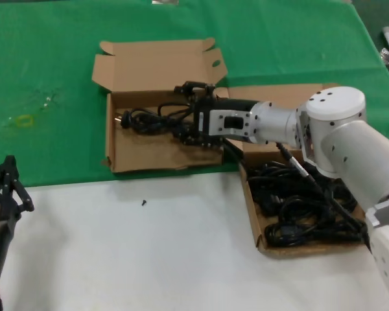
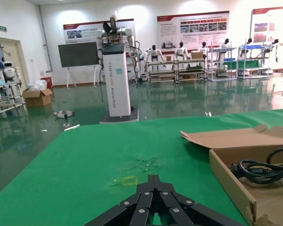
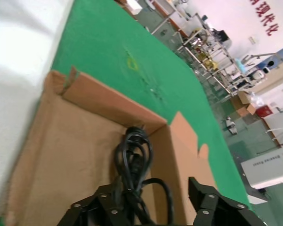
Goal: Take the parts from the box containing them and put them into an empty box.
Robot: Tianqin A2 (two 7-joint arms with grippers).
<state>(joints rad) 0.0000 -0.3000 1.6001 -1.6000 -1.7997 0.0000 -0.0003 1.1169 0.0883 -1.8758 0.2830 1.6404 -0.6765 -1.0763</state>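
Note:
The box receiving parts (image 1: 149, 155) lies open on the green cloth, its lid (image 1: 159, 65) folded back. One black power cord (image 1: 146, 118) lies along its far side. My right gripper (image 1: 185, 111) hovers low over this box with its jaws spread. In the right wrist view the cord (image 3: 134, 150) runs down between the open fingers of my right gripper (image 3: 148, 188), against one finger, over the box floor (image 3: 61, 155). The source box (image 1: 298, 249) at the right holds several coiled cords (image 1: 292, 207), partly hidden by my right arm. My left gripper (image 1: 10, 165) is parked shut at the lower left.
The green cloth (image 1: 52, 58) covers the far half and the white tabletop (image 1: 149, 259) the near half. A small black screw (image 1: 143, 203) lies on the white part. A yellow ring mark (image 1: 24, 120) is on the cloth at the left, also in the left wrist view (image 2: 129, 180).

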